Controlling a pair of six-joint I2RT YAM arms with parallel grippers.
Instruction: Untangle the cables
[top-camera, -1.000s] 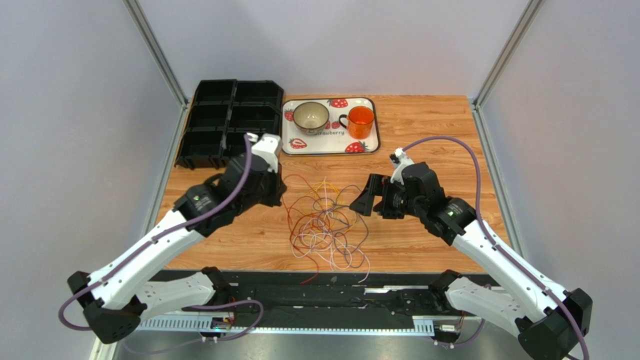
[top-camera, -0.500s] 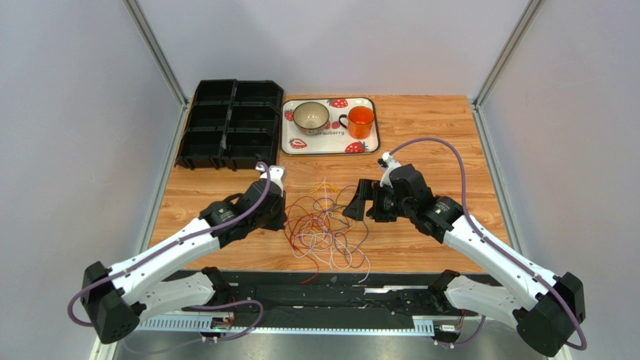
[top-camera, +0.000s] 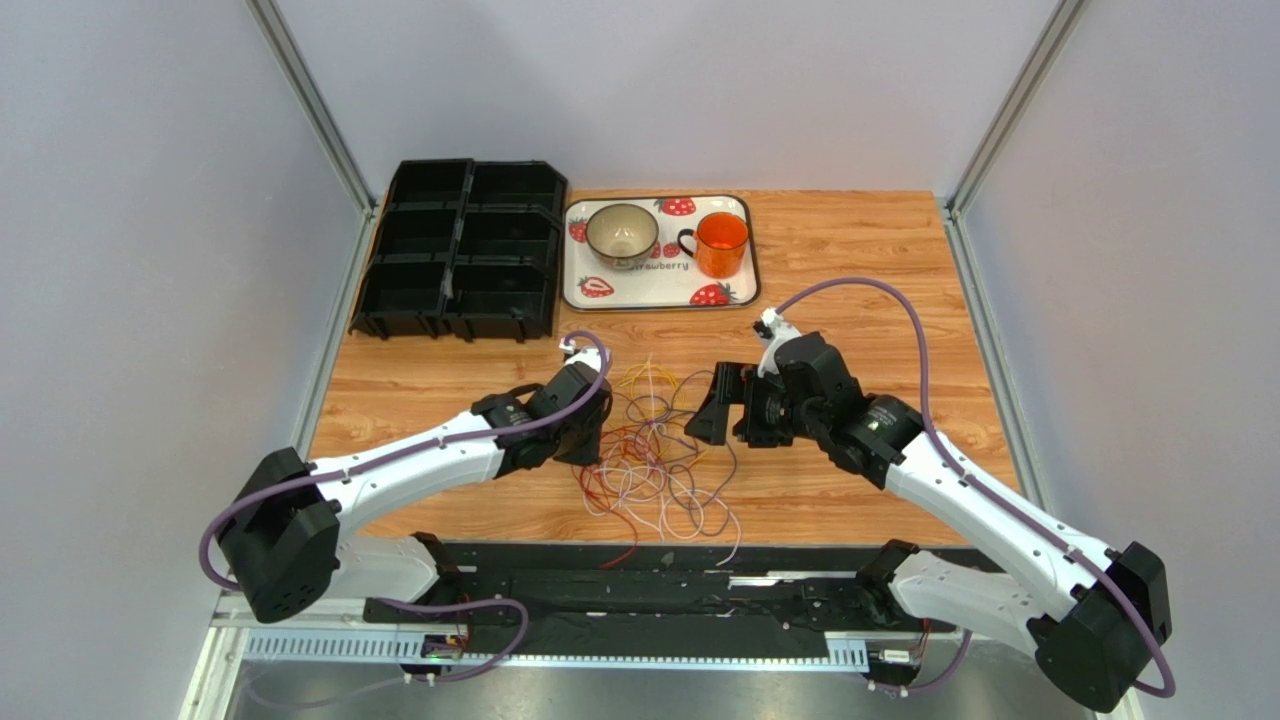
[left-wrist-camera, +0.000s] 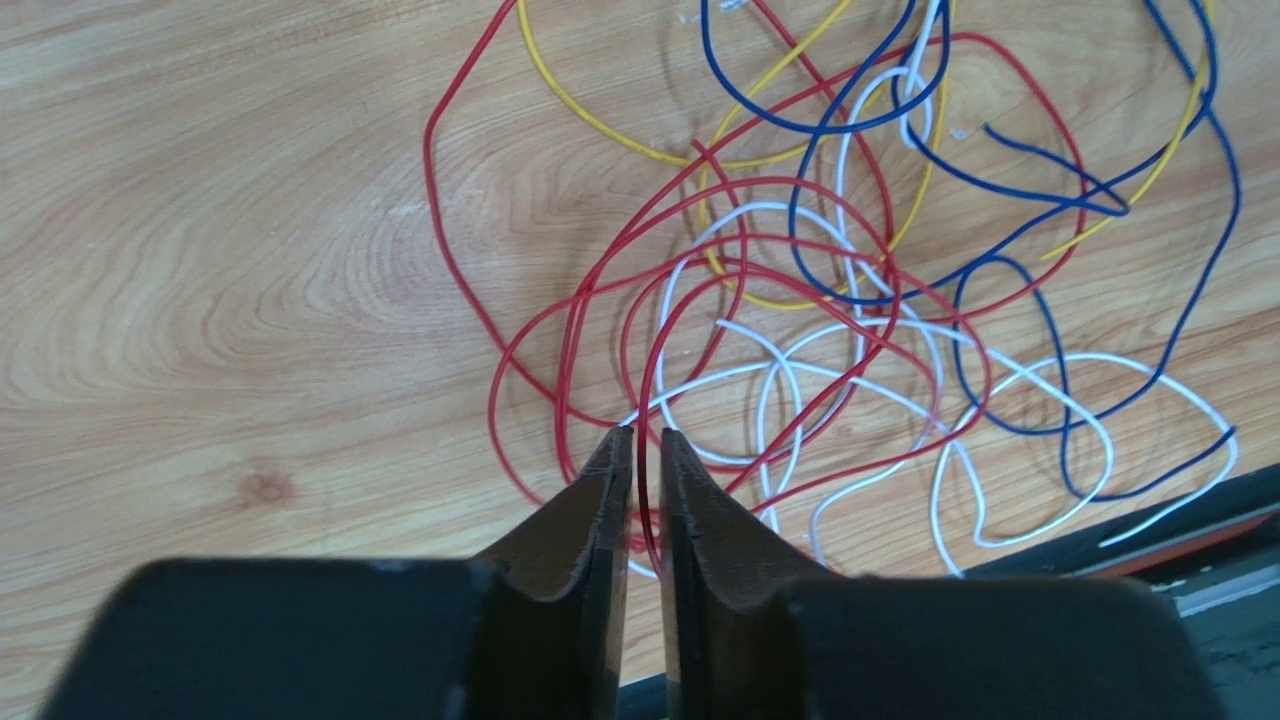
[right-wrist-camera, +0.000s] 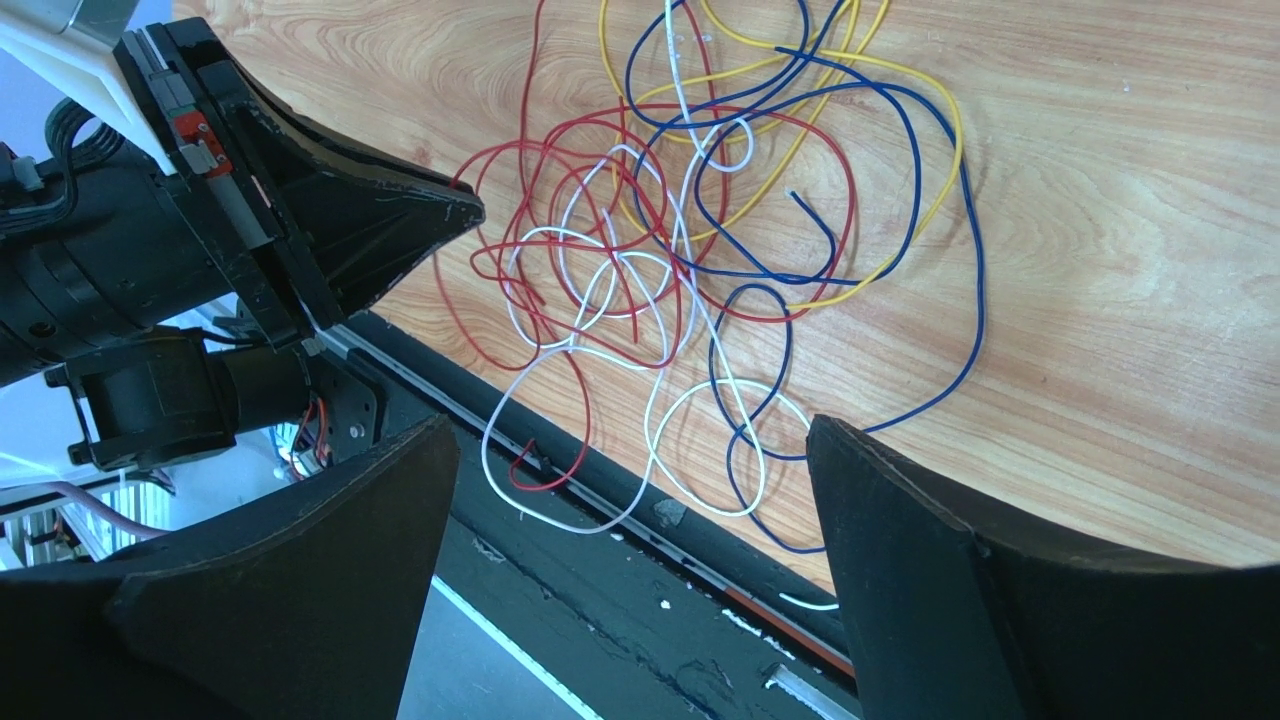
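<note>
near edge: a black metal rail (top-camera: 676, 593) runs along the front of the counter. the right wrist view shows a white loop and a red loop lying past the wood onto it.
cables (top-camera: 654, 450): a loose tangle of thin wire cables (left-wrist-camera: 842, 300) in red, white, blue and yellow (right-wrist-camera: 706, 255). it lies on the front half of the counter, between the two arms, with strands crossing over and under one another.
left tool (top-camera: 589, 438): at the left edge of the tangle. the black fingers of the left tool (left-wrist-camera: 643, 438) are drawn almost together, leaving a thin slit, and a red strand (left-wrist-camera: 649, 393) runs down into it at the tips.
right tool (top-camera: 718, 405): at the right edge of the tangle. the right tool (right-wrist-camera: 631, 428) is spread wide, with nothing between its fingers.
tray (top-camera: 654, 288): a white rectangular tray with a strawberry print, at the back centre of the counter. it holds two vessels side by side.
bowl (top-camera: 621, 230): a cream round bowl with a dark rim, on the tray's left half.
mug (top-camera: 723, 240): a translucent orange mug on the tray's right half, with its handle toward the bowl. what is in it cannot be told.
bins (top-camera: 466, 225): a black plastic organiser of several compartments, just left of the tray. the insides are too dark to read.
counter (top-camera: 857, 255): light wood grain.
room: pale grey walls (top-camera: 661, 75) on three sides, with slanted aluminium posts (top-camera: 308, 105) at the back corners.
</note>
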